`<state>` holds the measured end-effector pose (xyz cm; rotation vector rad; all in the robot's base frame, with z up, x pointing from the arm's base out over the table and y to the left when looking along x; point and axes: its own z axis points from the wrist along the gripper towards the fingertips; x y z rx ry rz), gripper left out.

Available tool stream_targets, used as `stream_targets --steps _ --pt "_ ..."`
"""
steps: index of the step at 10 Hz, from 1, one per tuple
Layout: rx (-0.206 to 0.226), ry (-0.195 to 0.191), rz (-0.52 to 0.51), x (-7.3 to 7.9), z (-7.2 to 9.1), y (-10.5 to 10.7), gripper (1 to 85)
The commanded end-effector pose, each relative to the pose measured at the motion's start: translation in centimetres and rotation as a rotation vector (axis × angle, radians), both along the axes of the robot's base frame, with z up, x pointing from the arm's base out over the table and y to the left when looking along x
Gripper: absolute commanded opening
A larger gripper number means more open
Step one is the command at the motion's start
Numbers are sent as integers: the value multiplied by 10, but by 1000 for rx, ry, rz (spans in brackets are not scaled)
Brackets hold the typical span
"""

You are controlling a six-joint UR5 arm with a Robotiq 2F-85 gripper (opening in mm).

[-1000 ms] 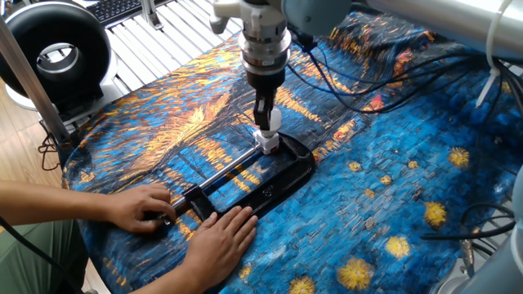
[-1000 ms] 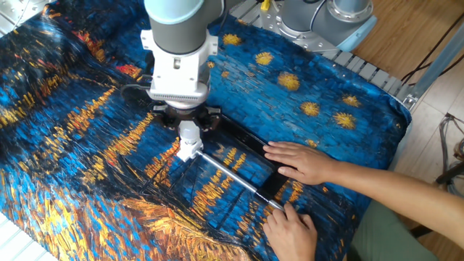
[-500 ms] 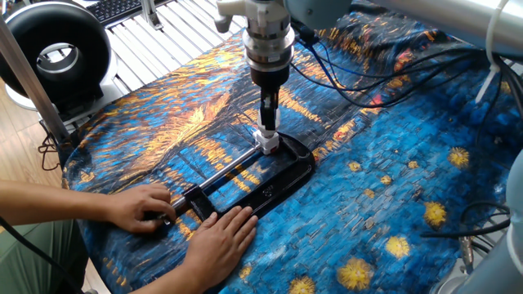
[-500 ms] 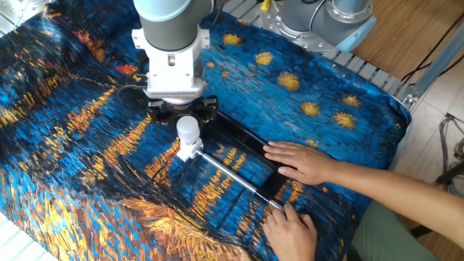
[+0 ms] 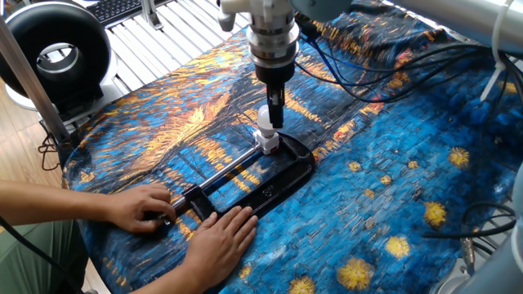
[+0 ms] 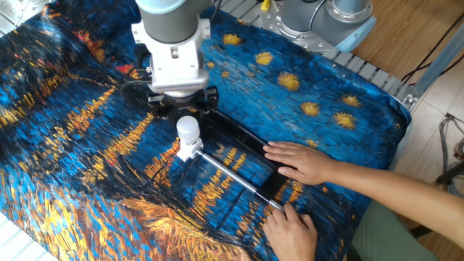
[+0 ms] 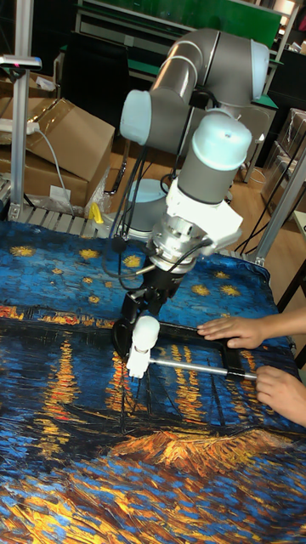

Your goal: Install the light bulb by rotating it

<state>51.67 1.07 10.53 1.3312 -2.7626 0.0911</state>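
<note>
The pincer [image 6: 178, 109], fingers apart, hangs above the light bulb [image 6: 188, 130] over a starry painted tablecloth [image 6: 87, 181].

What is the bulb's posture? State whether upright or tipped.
Upright. The light bulb stands dome-up on its white socket block, and the gripper sits just behind it.

UR5 arm reaching down, wrist vertical, gripper [image 6: 185, 114] fingers [image 5: 278, 110] parted, holding nothing

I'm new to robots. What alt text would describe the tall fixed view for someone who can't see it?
A grey robot arm's end effector hangs just behind a small white light bulb standing in a black frame on a blue-and-orange painted tablecloth. Two human hands steady the frame at right.
</note>
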Motion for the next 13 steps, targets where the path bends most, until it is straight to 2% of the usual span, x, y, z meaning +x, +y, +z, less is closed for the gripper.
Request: stream_targets --steps 1,3,5,9,13 --pt "24 -56 169 11 7 12 637" --pt "37 -92 274 21 6 20 637" --pt "32 -106 341 24 5 18 637" --pt "29 -100 364 17 -1 7 637" --pt "38 -101 372 15 -4 8 627"
